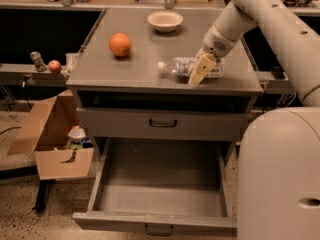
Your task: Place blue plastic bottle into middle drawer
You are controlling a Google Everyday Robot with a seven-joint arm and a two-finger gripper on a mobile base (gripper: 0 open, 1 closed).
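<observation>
Our gripper hangs over the blue plastic bottle. It lies flat, its long axis crosswise beneath the gripper and its cap jutting out orange-ward. Whether it's clamped we cannot tell. The middle drawer lies open below.

No words or numbers can be read anywhere, not even on the bottle lying on top of the cabinet, where the gripper is right at it.

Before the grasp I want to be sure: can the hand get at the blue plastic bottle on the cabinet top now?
Probably yes. The hand is right at the blue plastic bottle, which lies on its side; the orange and the bowl stand well apart from it.
</observation>
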